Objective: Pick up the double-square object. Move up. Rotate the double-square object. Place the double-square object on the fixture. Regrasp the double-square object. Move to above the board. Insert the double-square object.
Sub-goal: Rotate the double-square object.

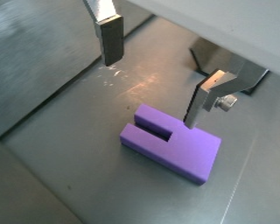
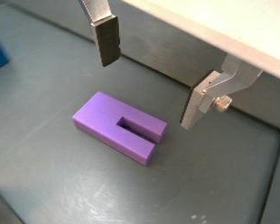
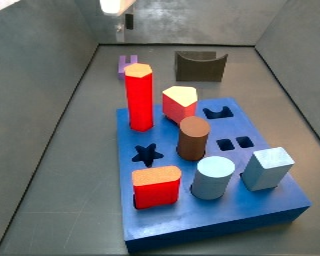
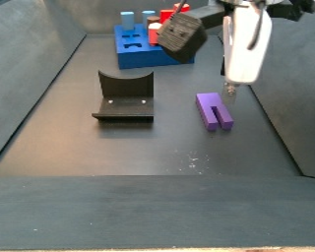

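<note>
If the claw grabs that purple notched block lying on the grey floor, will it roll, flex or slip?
The purple notched block lies flat on a broad face, so it probably won't roll or tip. Its crisp edges and slot suggest a rigid piece, unlikely to flex. The smooth, flat sides may slip a little between the open claw's plates hovering above it, though parallel faces should suit them.

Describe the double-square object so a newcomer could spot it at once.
Start at the blue board at the far end of the floor, then come forward past the dark fixture. The double-square object lies flat beside it, under the open gripper. It is the only purple piece with a slot in one end.
</note>
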Tool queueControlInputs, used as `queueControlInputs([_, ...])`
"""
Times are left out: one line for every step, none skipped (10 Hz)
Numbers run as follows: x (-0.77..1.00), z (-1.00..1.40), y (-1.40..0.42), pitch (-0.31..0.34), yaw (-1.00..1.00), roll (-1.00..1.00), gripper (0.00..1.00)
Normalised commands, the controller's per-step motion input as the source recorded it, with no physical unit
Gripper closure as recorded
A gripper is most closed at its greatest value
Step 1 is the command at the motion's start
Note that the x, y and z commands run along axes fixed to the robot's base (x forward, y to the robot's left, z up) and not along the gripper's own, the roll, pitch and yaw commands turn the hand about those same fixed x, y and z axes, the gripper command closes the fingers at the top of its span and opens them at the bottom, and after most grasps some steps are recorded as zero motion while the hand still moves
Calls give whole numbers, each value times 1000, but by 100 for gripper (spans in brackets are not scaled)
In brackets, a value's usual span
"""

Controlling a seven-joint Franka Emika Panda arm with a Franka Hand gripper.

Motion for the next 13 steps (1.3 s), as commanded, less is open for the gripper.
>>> queueControlInputs([37,-53,1,-2,1000,2,0])
queueControlInputs([37,-53,1,-2,1000,2,0])
queueControlInputs([37,-53,1,-3,1000,3,0])
queueControlInputs([37,-52,1,-3,1000,3,0])
queueControlInputs([37,-52,1,-3,1000,3,0])
queueControlInputs([37,-52,1,-3,1000,3,0])
queueControlInputs([37,-52,1,-3,1000,3,0])
queueControlInputs([37,-52,1,-3,1000,3,0])
queueControlInputs([37,-52,1,-4,1000,4,0])
queueControlInputs([37,-51,1,-4,1000,4,0])
queueControlInputs([37,-51,1,-4,1000,4,0])
queueControlInputs([38,-51,1,-4,1000,4,0])
queueControlInputs([38,-51,1,-5,1000,5,0])
